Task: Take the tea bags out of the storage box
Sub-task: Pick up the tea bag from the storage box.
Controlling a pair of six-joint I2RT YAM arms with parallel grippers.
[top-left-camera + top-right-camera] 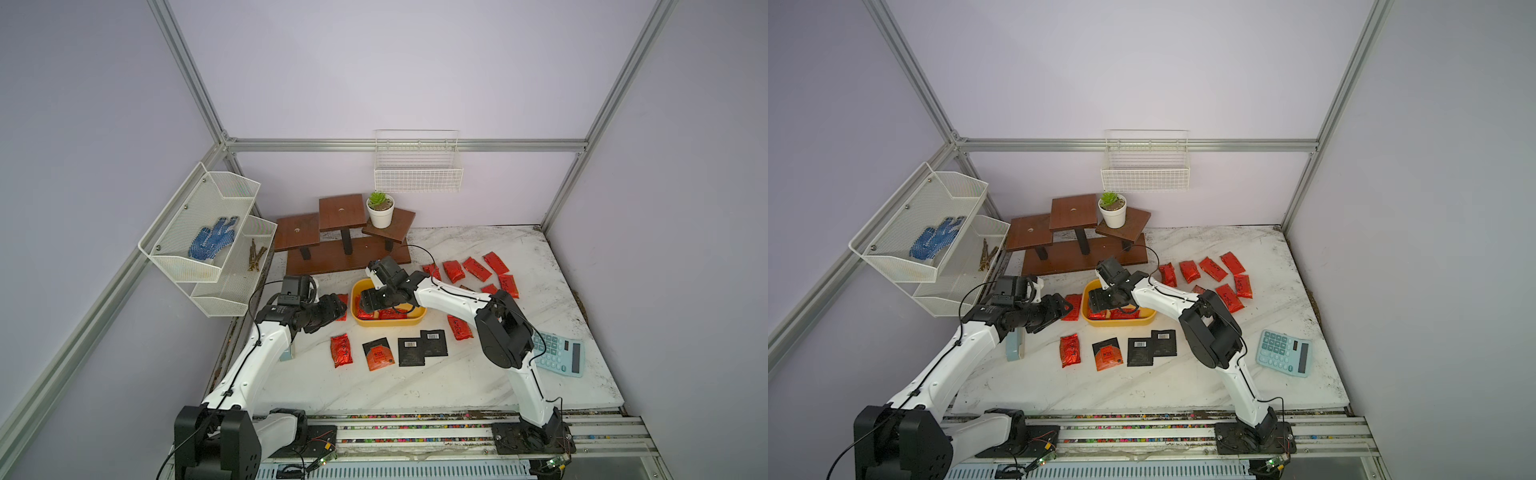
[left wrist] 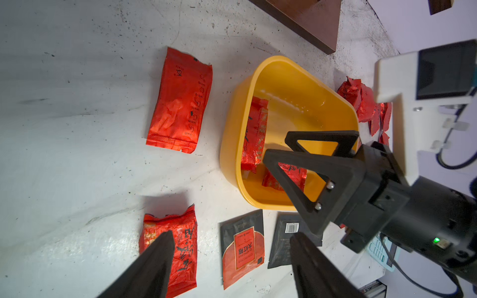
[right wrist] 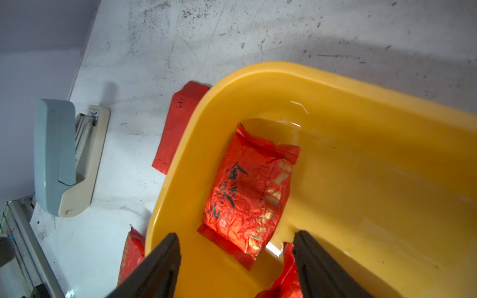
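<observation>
Marble tabletop (image 1: 415, 386), right gripper (image 3: 236, 234) wide-jawed inside storage box (image 1: 388, 322)

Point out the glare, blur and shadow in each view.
Right wrist view: white glare streaks on the storage box wall, right gripper fingers soft-edged. Left wrist view: left gripper fingers blurred, a dark shadow on the table. Both top views: even light, slightly soft.
</observation>
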